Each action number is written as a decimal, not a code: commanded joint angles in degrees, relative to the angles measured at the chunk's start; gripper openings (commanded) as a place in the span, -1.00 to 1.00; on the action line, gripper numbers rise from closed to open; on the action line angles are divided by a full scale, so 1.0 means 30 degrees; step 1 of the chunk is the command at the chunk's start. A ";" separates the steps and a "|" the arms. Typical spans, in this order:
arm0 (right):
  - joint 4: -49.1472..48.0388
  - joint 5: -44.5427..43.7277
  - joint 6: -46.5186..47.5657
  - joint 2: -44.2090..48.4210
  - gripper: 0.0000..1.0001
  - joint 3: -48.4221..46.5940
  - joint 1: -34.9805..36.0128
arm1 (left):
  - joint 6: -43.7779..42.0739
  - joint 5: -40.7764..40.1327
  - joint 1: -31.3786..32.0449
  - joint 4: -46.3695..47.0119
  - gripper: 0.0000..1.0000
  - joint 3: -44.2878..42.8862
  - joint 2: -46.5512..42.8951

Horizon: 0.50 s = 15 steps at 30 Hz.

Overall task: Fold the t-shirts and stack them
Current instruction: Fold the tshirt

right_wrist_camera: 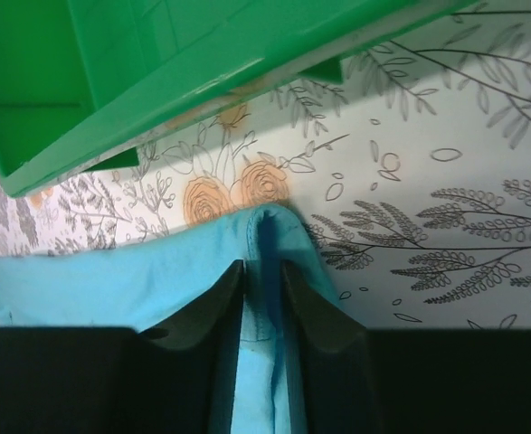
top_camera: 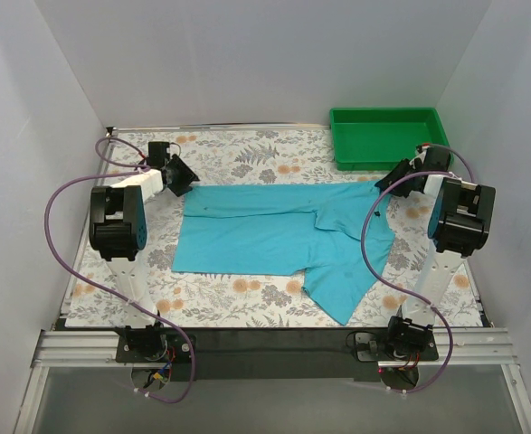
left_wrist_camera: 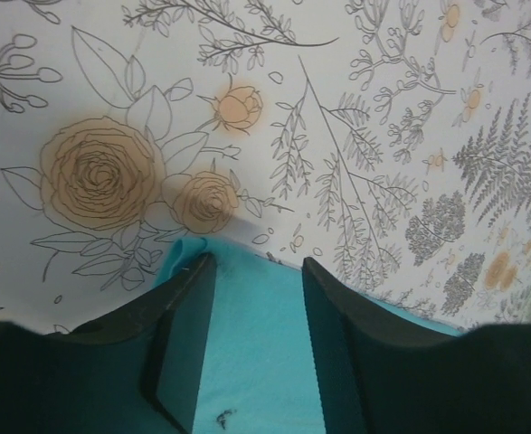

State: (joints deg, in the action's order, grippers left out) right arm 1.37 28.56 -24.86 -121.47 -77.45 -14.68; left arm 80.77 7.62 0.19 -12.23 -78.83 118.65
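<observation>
The turquoise polo shirt is spread on the floral worktop. Its long axis is laid from the left jaws across to the right jaws, and its body is found on the near side of both. Its far-left corner is straddled by the left jaws, which are set apart with nothing gripped. A raised ridge at its far-right corner is between the opening right jaws, just short of the green tray. Each arm is judged equally near its own corner.
</observation>
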 commanded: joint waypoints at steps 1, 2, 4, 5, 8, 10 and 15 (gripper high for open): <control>0.0095 0.0414 0.1108 0.1080 -0.45 -0.0345 -0.0088 | -0.0995 -0.0664 -0.0033 -0.1812 -0.11 -0.0091 -0.0845; 0.0333 0.0326 0.1284 0.1405 -0.40 -0.0316 -0.0088 | -0.1257 -0.0722 -0.0033 -0.1928 -0.09 -0.0179 -0.1168; 0.1179 -0.0055 0.1955 0.2455 -0.28 -0.0200 -0.0088 | -0.1493 -0.1014 -0.0033 -0.2075 -0.02 -0.0209 -0.2335; 0.1446 -0.0201 0.2104 0.2869 -0.24 0.0004 -0.0059 | -0.1668 -0.1161 -0.0033 -0.2279 0.04 -0.0209 -0.2720; 0.3085 -0.0845 0.2720 0.4742 -0.15 0.0676 0.0000 | -0.1845 -0.1425 -0.0032 -0.2864 0.18 0.0375 -0.4740; 0.3905 -0.1664 0.3128 0.6465 -0.05 0.1205 0.0262 | -0.1875 -0.1891 0.0113 -0.4030 0.25 0.1019 -0.5708; 0.8503 -0.5610 0.3922 0.9986 0.04 0.3980 0.1609 | -0.1556 -0.4205 0.0436 -0.7051 0.45 0.4204 -0.9953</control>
State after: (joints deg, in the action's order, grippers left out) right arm 16.23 19.79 -16.03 -96.05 -70.08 -12.25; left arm 76.23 0.97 0.89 -24.84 -71.48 96.49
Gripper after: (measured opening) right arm 0.514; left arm 0.700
